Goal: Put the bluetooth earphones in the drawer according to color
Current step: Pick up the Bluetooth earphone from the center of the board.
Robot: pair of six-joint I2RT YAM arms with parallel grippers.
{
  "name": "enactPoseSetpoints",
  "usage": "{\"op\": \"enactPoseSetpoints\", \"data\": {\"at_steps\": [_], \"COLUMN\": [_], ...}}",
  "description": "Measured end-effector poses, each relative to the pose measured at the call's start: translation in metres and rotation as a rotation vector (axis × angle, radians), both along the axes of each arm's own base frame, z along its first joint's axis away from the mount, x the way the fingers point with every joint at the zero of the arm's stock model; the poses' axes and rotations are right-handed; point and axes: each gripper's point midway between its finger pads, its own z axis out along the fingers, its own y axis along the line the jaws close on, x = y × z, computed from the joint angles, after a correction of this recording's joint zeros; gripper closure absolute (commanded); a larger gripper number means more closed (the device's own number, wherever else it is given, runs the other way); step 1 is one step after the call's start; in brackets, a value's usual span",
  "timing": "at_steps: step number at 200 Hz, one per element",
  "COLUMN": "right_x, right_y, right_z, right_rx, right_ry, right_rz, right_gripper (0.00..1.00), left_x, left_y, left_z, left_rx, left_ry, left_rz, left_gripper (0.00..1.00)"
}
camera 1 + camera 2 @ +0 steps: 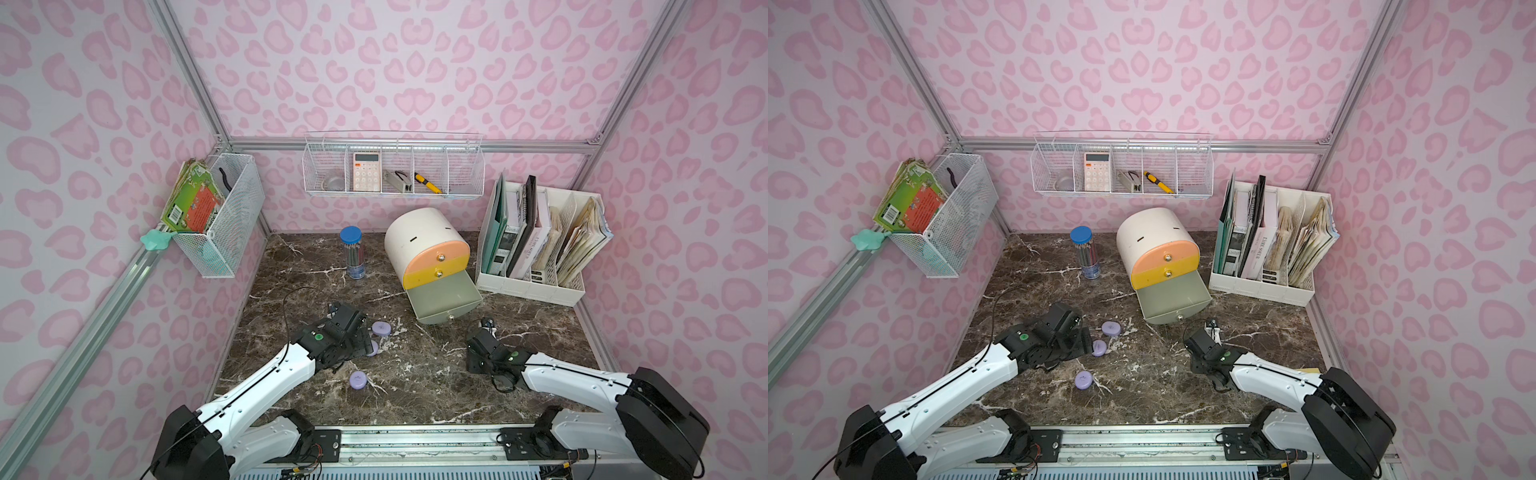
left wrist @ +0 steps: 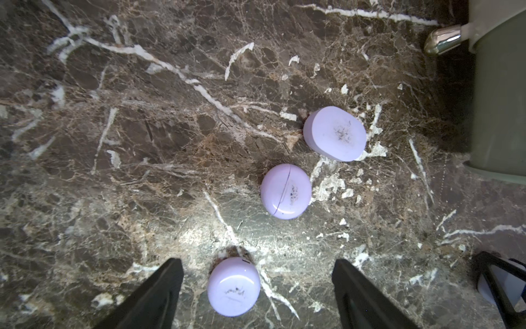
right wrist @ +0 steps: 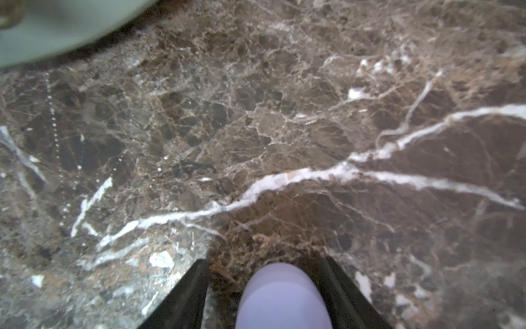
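Left gripper (image 2: pixel 256 262) hangs wide open and empty above three lilac earphone cases (image 2: pixel 286 191) on the marble table (image 1: pixel 415 374), lower left of centre; right gripper (image 3: pixel 264 259) loosely brackets a fourth lilac case (image 3: pixel 284 296), gap on one side, near the pulled-out grey-green drawer (image 1: pixel 444 297)

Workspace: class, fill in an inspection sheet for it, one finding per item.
Surface: brown marble tabletop, white-veined, no spill seen.
Job's things: cabinet with grey-green drawer pulled open, peach and yellow shut; three lilac cases lie on the table, a fourth lilac case sits inside the right claw.
Clutter: pencil tube, file rack.
Grippers: left claw open near the three cases; right claw around the fourth, grip unclear.
Cables: black cable loops off the left arm.
Surroundings: wire shelf, side basket, pink-print walls.
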Motion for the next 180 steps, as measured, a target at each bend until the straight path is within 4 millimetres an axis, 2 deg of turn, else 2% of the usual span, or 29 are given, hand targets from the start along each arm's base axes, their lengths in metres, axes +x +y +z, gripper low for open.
{"op": "enactPoseSetpoints", "data": {"at_steps": [65,105,140,180], "right_x": [-0.005,-0.007,0.020,0.065], "right_y": [-0.002,0.013,0.024,0.032], "right_z": [0.001,0.008,0.039,0.091], "right_rx": [-0.001,0.063,0.135,0.218], "right_ry": [0.017,0.036,-0.029,-0.151], "right_rz": [-0.013,0.032,0.043,0.065], "right_gripper": [0.70,0.71,0.72,0.72], "left_x": [0.000,-0.003,-0.004,-0.007], "left_y": [0.003,0.006,0.007,0.009], "left_z": [-0.002,-0.004,-0.007,-0.010], "left_rx": [0.014,0.019,0.020,0.018], "left_ry": [-0.003,-0.005,0.000,0.010], "left_rz": [0.006,0.010,0.013,0.028], "left_gripper": [0.12,0.12,0.12,0.12]}}
